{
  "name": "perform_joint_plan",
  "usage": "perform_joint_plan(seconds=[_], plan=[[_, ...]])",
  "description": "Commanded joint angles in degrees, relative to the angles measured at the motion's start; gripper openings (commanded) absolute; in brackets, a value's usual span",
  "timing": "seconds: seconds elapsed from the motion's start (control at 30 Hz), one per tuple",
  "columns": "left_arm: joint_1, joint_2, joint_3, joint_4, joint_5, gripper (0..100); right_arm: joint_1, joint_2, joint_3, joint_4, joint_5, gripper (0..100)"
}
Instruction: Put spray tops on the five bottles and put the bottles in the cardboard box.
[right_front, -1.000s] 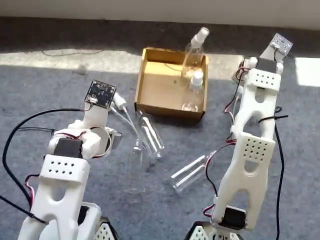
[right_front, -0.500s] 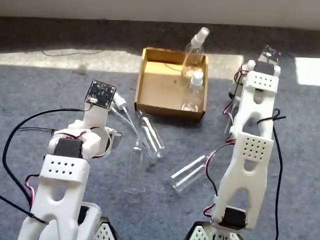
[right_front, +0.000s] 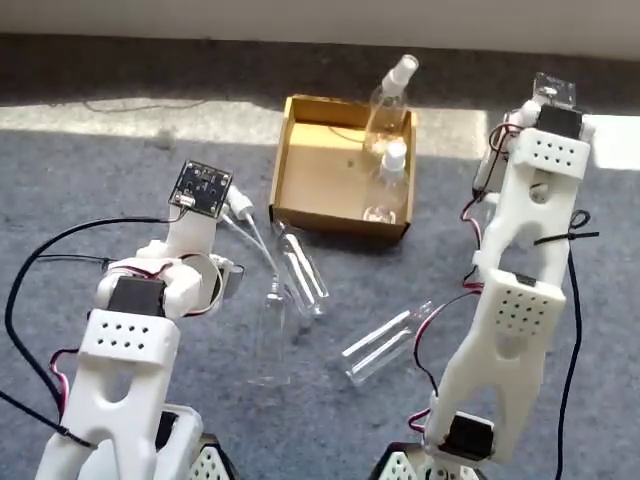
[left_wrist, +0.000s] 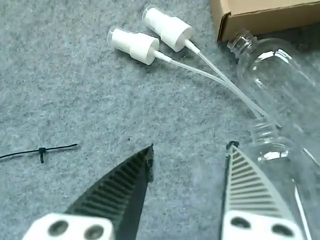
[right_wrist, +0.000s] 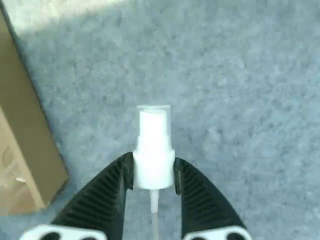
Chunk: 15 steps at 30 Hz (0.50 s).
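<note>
My right gripper (right_wrist: 154, 162) is shut on a white spray top (right_wrist: 153, 145), held above the carpet beside the cardboard box (right_wrist: 25, 140). The right arm (right_front: 540, 160) stretches out to the right of the box (right_front: 320, 170). Two capped bottles are in the box, one leaning on the far wall (right_front: 387, 95) and one standing inside (right_front: 388, 180). Three uncapped clear bottles lie on the carpet (right_front: 300, 265) (right_front: 272, 330) (right_front: 380, 345). My left gripper (left_wrist: 189, 150) is open above the carpet, with two loose spray tops (left_wrist: 135, 44) (left_wrist: 167, 27) ahead of it and a bottle neck (left_wrist: 265, 132) beside one fingertip.
Grey carpet covers the floor, with a sunlit strip along the far side (right_front: 130, 120). A black zip tie (left_wrist: 40, 150) lies near the left gripper. Black cables (right_front: 40, 260) trail by the left arm's base.
The right arm has swung to the right, away from the box. The left arm and the bottles have stayed put.
</note>
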Motion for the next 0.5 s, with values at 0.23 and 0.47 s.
perform_joint_plan(seconds=[0.23,0.47], plan=[[0.8,-1.5,-0.2,-1.0,-0.3,21,0.4,-20.0,36.7,-10.8,6.2,0.5],[0.8,-1.5,-0.2,-1.0,-0.3,21,0.4,-26.9,49.5,-21.8,-4.1,4.6]])
